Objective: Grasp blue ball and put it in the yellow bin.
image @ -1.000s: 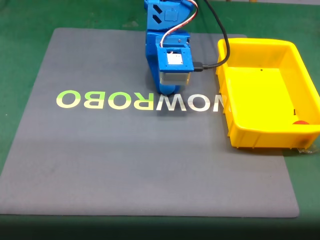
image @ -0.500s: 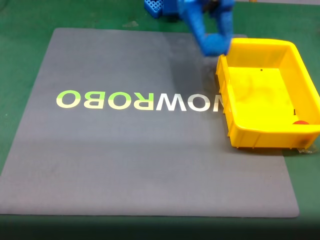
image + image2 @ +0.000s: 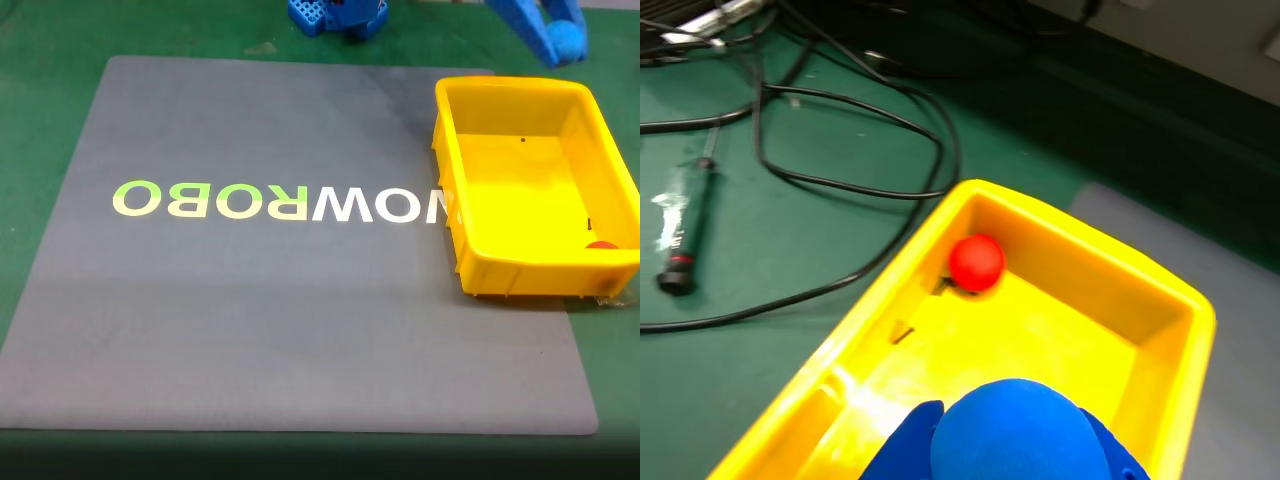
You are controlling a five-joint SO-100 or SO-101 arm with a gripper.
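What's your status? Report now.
Gripper shut on blue ball, fingers either side. Ball above yellow bin, not released. Red ball sits in the bin's far end; drop path open.

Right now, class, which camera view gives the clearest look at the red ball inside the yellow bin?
The wrist view: the red ball shows whole, resting on the floor of the yellow bin near one end wall. In the fixed view just a red sliver peeks above the bin's near wall at its right corner.
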